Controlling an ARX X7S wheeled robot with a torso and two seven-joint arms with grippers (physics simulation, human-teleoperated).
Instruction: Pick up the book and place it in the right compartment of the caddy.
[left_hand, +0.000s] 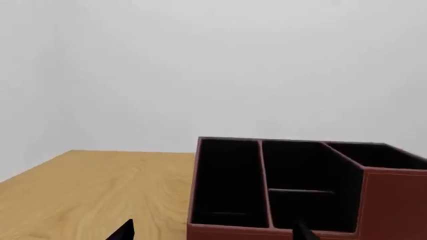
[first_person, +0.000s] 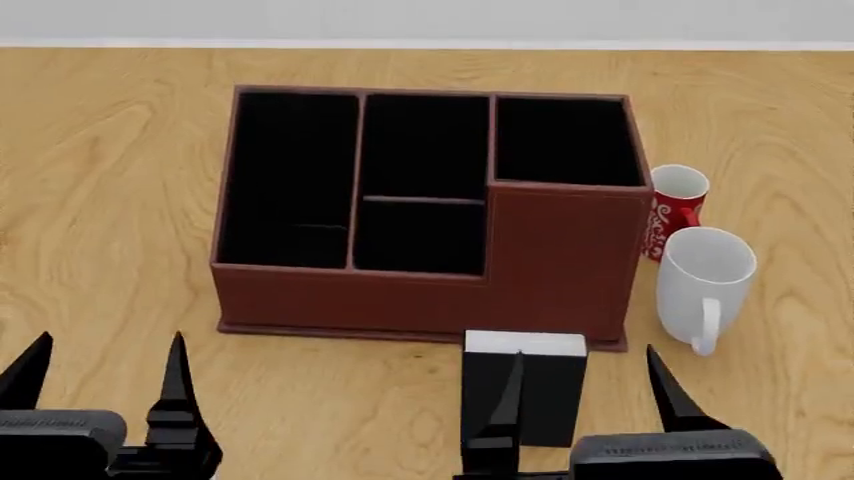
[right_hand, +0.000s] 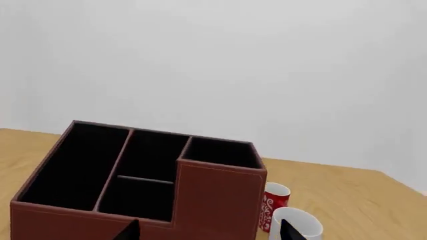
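1. I see the book (first_person: 525, 388), matte black with a white page edge, standing on the wood-grain table (first_person: 107, 150) near its front edge, just before the leathery reddish-brown caddy (first_person: 554, 260).
2. My right gripper (first_person: 587, 390) and left gripper (first_person: 100, 375) both hold their pointed fingers apart, gripping nothing.

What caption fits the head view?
Open right end effector nears upright book before the caddy; two mugs beside.

A bare simulated tabletop scene, possibly an office or home desk: a light wooden table (first_person: 107, 200) before a blank white wall (right_hand: 213, 60), holding a leather-look desk caddy (first_person: 561, 260), white mug (first_person: 703, 275) and red mug (first_person: 671, 210).
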